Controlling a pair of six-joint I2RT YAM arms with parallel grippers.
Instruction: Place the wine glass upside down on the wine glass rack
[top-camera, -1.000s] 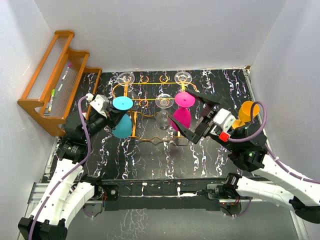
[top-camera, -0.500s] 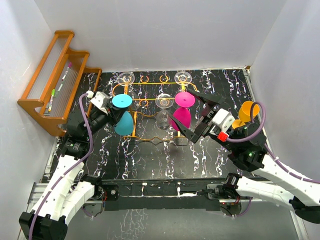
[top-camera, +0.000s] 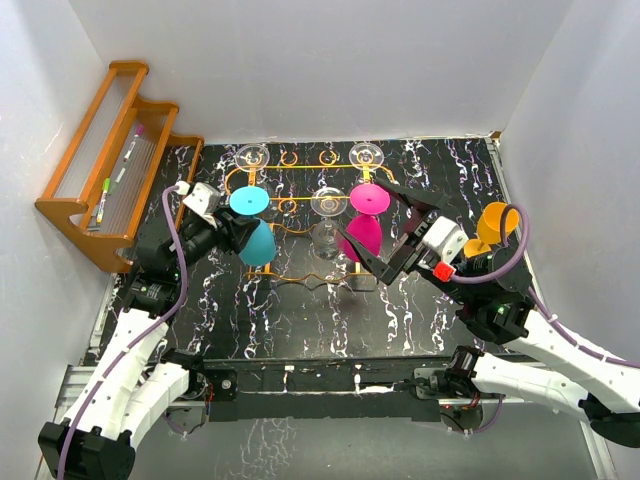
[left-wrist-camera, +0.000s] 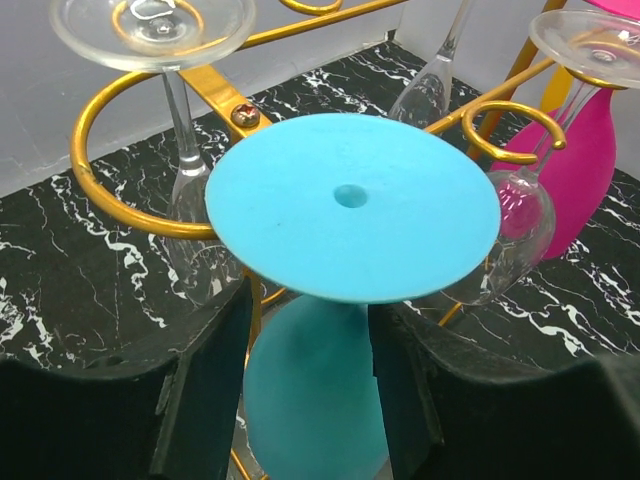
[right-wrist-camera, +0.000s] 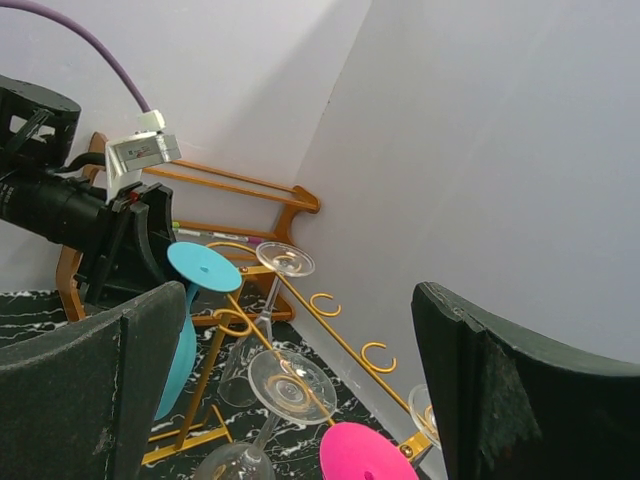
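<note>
The cyan wine glass (top-camera: 258, 243) is upside down, foot up, at the left end of the gold wire wine glass rack (top-camera: 290, 206). My left gripper (top-camera: 240, 240) is opening around its bowl. In the left wrist view the cyan foot (left-wrist-camera: 350, 205) lies over a gold rail (left-wrist-camera: 120, 210), with the gripper (left-wrist-camera: 310, 390) around the bowl below. The stem is hidden, so I cannot tell if it sits in a slot. My right gripper (top-camera: 395, 235) is open and empty beside a hanging magenta glass (top-camera: 362, 235).
Three clear glasses hang upside down on the rack (top-camera: 252, 155) (top-camera: 367, 153) (top-camera: 327, 202). A brown wooden stepped rack (top-camera: 110, 150) stands at the far left. An orange glass (top-camera: 495, 222) is near the right arm. White walls close in all around.
My left gripper has moved right with the cyan glass, bringing it closer in to the rack's left end. The right arm has barely moved.
</note>
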